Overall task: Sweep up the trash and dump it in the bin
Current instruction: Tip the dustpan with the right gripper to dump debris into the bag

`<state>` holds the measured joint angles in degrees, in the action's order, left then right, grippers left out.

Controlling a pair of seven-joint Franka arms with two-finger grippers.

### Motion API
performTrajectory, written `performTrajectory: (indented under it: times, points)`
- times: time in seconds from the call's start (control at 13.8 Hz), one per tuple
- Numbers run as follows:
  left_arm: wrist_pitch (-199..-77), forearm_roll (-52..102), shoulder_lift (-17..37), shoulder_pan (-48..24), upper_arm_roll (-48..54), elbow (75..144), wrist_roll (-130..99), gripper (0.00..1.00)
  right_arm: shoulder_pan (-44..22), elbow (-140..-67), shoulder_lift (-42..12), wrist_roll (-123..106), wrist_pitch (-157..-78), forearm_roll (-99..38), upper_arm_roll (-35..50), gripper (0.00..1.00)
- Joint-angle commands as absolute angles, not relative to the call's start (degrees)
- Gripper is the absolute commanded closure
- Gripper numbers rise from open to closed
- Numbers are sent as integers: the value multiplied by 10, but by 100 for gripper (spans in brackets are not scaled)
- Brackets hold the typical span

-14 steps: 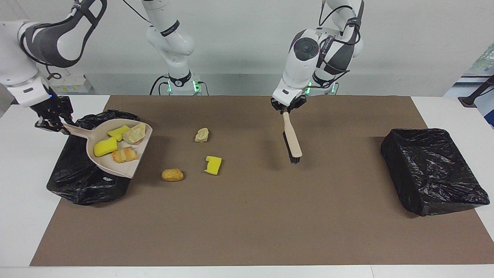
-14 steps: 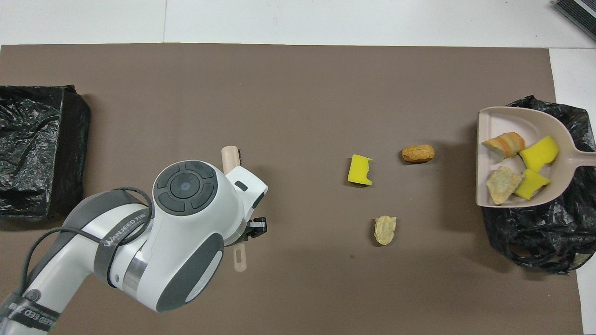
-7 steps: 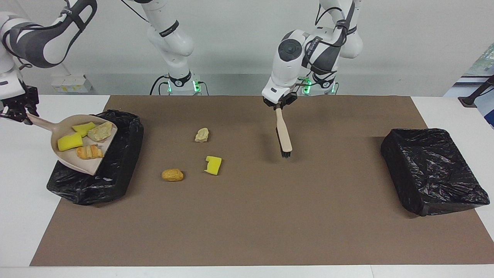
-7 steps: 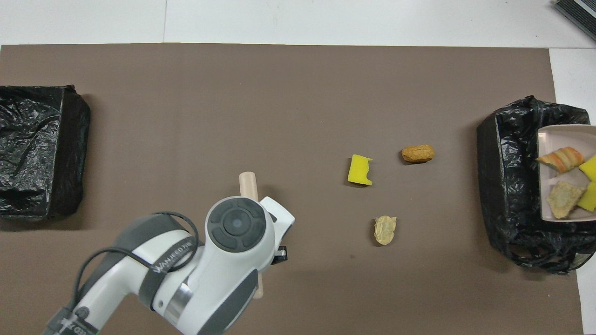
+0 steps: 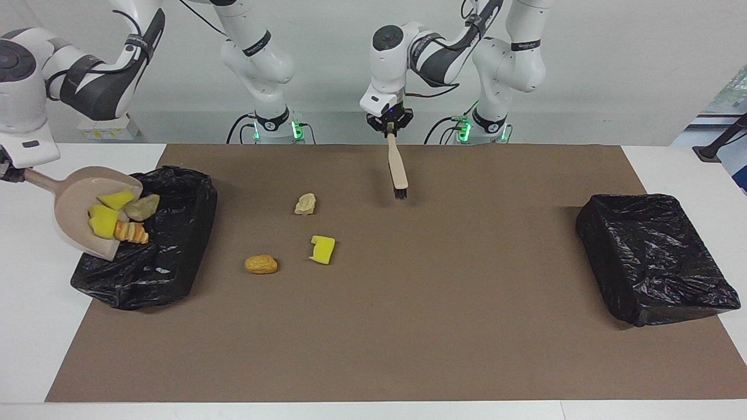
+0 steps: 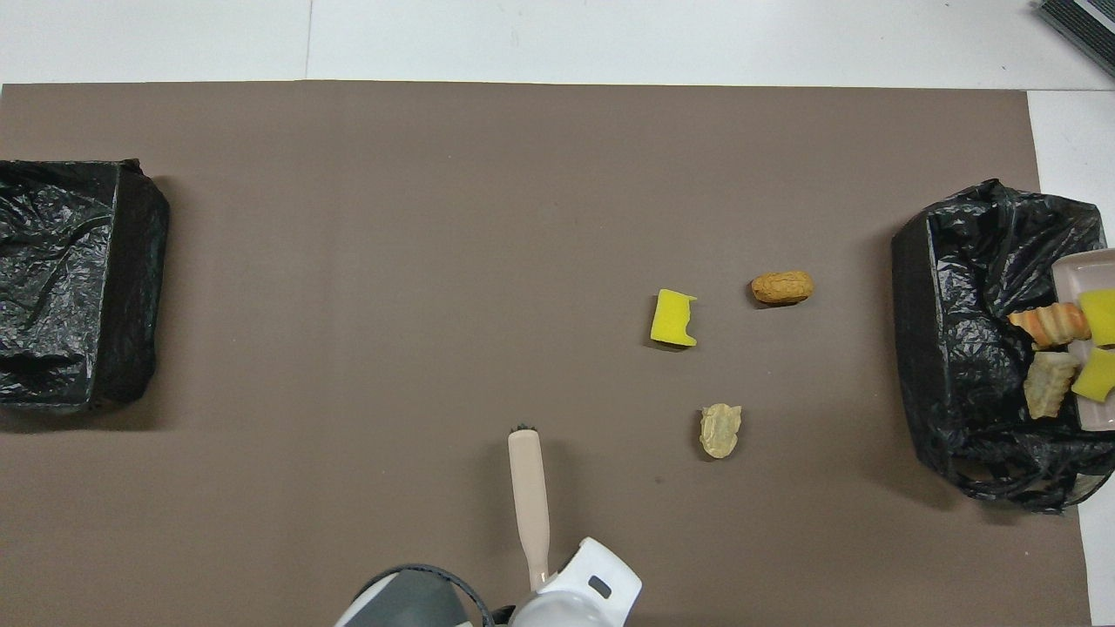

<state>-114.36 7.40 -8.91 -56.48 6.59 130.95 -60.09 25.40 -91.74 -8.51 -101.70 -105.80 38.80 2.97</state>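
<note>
Dustpan point(image 5: 81, 213) is now tipping steeply over the bin point(image 5: 153, 251) at the right arm's end, having swung out from level; its four pieces are sliding toward the lip. Brush point(image 5: 397, 168) is pulling back toward the robots, hanging from the left gripper point(image 5: 390, 123), whose fingers are clamped tight on the handle top.

Right gripper point(image 5: 7, 172) is cut off at the frame edge in the facing view; it is closed on the dustpan handle, though the fingertips themselves are hard to make out.

Trash still lying on the mat point(image 5: 408, 326): a pale lump point(image 5: 305, 203) nearest the robots, a yellow sponge chunk point(image 5: 323, 249) and a brown bread-like lump point(image 5: 261, 264) farther out, all near the bin being filled. Second bin point(image 5: 653, 256) is sitting at the left arm's end.

Judging by looks, the pieces are light; the sponge is soft and likely to skid or tumble ahead of bristles, so pushing low from their sides suits better than pinching.

In the overhead view only a sliver of dustpan shows.
</note>
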Motion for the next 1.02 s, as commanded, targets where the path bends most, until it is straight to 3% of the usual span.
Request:
performTrajectory:
  times: [0.0,0.22,0.51,0.95]
  points:
    - [-1196,73,-105,-614,55,1363,-618,100,260,-900,-50,-1037,-1017,403,40,100]
    - [-1241,75,-102,-658,55,1399,-642,100,260,-896,-37,-1039,-992,403,53,100]
    - [-1259,75,-100,-657,55,1405,-643,100,260,-859,-37,-975,-963,358,62,100]
    - [-1257,97,-92,-660,55,1405,-641,100,234,-897,-10,-757,-941,239,79,100]
